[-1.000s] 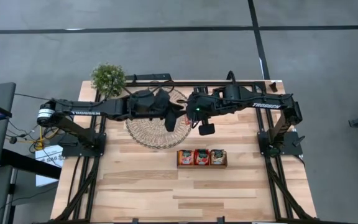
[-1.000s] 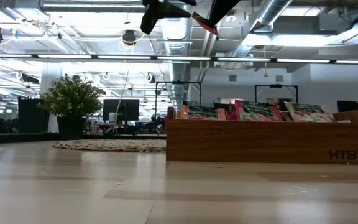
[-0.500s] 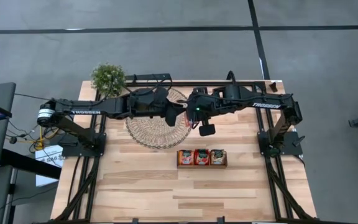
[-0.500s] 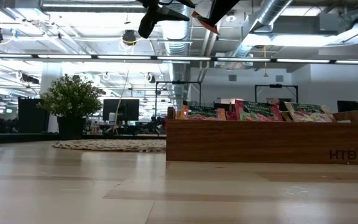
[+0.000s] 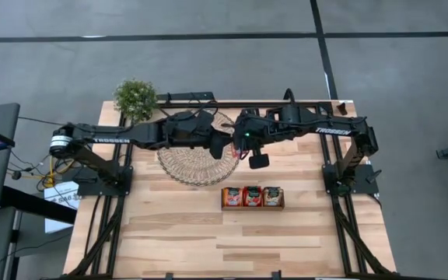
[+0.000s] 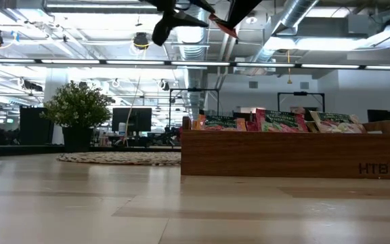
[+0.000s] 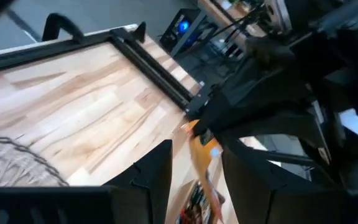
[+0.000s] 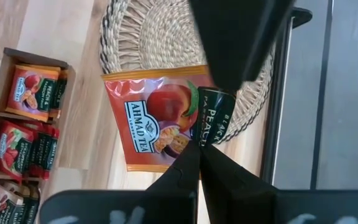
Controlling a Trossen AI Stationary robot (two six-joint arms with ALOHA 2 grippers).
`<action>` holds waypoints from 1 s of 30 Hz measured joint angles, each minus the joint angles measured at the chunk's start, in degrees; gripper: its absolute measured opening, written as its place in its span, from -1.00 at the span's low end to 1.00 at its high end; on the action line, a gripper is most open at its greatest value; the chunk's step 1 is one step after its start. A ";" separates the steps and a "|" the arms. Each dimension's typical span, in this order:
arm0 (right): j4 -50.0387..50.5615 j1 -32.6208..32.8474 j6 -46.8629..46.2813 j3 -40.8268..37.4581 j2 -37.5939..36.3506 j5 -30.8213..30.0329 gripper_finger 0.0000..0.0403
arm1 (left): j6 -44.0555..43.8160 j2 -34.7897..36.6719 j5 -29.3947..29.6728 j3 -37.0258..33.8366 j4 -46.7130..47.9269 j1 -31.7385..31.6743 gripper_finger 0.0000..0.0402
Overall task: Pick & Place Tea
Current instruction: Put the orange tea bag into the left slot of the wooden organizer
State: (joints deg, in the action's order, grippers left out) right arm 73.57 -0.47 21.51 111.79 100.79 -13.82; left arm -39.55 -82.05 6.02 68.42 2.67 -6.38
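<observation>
An orange tea sachet (image 8: 157, 124) is pinched by the right tool (image 8: 199, 148) above the woven mat (image 8: 154, 37) — the left tool (image 7: 194, 165) is spread beside it.

You had two arms over one desk (image 5: 177, 233), each with one hand: the left hand (image 5: 222, 145) and the right hand (image 5: 234, 149). One sachet (image 8: 160, 118) hung in the right hand. Below the hands lay one woven mat (image 5: 189, 167), one three-part tray (image 5: 253, 205) and one plant (image 5: 135, 97).
</observation>
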 joint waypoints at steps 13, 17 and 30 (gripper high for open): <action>1.23 -0.48 -0.49 -0.02 0.00 0.22 -1.00 | 3.10 -5.24 -2.35 5.03 -0.85 -0.02 -0.35; 1.15 -0.48 -0.49 -0.02 0.00 0.24 -1.00 | 3.98 -5.17 -2.29 5.84 -0.58 -0.03 -0.35; 1.10 -0.46 -0.10 -0.02 0.00 0.26 -1.00 | 3.15 -5.17 -2.78 5.75 3.22 0.01 -0.63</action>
State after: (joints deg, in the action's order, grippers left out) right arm 74.67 -0.93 21.41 111.77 100.79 -13.56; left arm -36.40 -87.22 3.25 74.17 5.89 -6.37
